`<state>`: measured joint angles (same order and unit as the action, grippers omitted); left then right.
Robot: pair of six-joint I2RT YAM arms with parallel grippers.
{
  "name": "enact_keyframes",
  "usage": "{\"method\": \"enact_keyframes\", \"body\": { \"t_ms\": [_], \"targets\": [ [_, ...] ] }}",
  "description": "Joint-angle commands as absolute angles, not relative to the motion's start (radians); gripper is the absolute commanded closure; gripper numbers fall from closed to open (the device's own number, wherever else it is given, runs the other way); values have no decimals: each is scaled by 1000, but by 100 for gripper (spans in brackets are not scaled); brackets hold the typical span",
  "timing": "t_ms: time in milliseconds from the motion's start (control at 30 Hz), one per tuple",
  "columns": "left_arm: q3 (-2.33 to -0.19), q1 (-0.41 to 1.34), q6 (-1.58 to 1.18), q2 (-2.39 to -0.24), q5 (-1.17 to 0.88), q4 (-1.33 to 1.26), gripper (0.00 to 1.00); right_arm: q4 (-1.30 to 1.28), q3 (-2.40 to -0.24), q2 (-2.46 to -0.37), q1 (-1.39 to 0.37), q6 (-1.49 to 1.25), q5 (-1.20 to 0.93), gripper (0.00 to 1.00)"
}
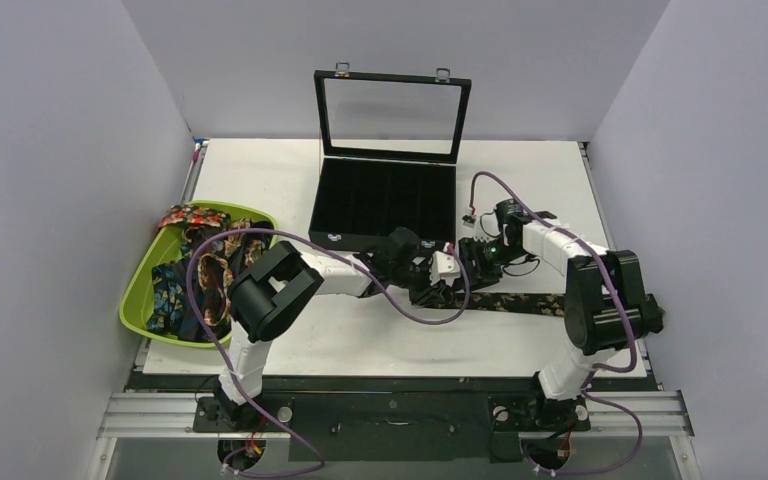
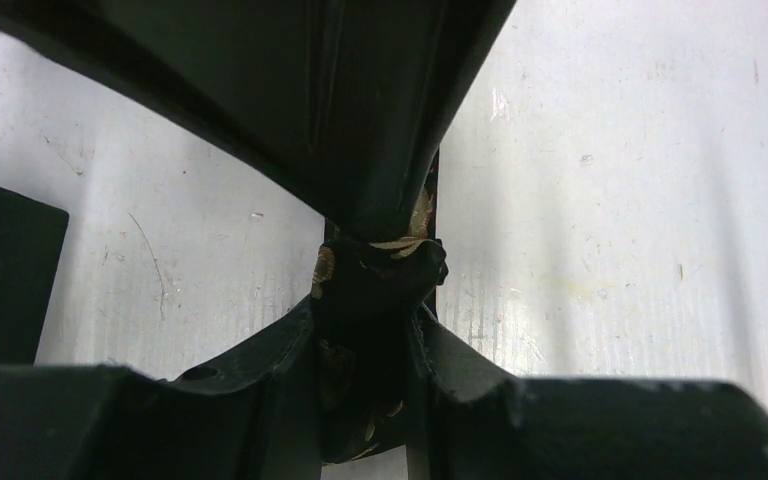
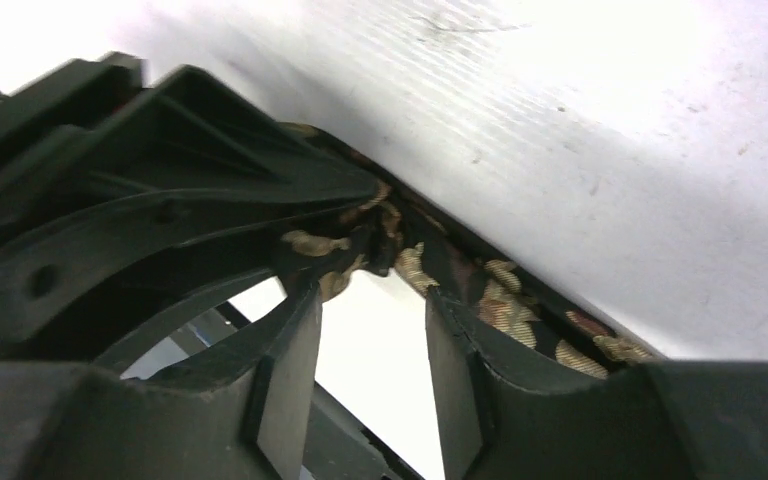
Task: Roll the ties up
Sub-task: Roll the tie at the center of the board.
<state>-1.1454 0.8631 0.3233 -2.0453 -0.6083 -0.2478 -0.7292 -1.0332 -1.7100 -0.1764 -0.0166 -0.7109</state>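
A dark tie (image 1: 520, 302) with tan-gold florals lies flat along the table's near middle, running right from both grippers. My left gripper (image 1: 438, 290) holds its bunched left end. In the left wrist view the jaws of the left gripper (image 2: 370, 325) are shut on that wad of tie (image 2: 385, 270). My right gripper (image 1: 472, 262) hovers right beside it, just behind. In the right wrist view the right gripper (image 3: 372, 300) stands open with the tie (image 3: 505, 300) lying across the gap at its fingertips. More ties (image 1: 195, 275) are piled in the green tray.
The green tray (image 1: 132, 305) sits at the table's left edge. A black compartment box (image 1: 385, 205) with its glass lid (image 1: 392, 112) raised stands at the back middle. Purple cables loop over both arms. Grey walls enclose the table.
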Motion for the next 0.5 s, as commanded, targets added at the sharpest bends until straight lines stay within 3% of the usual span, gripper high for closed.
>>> {"method": "enact_keyframes", "body": {
  "t_ms": [0, 267, 467],
  "targets": [
    [-1140, 870, 381, -2056, -544, -117, 76, -760, -1079, -1633, -178, -38, -834, 58],
    [-1136, 874, 388, -2051, -532, -111, 75, -722, -1079, -1690, -237, -92, -802, 54],
    [-1132, 875, 389, -2044, -529, -105, 75, -724, -1083, -1750, -239, -65, -734, 67]
  ]
}}
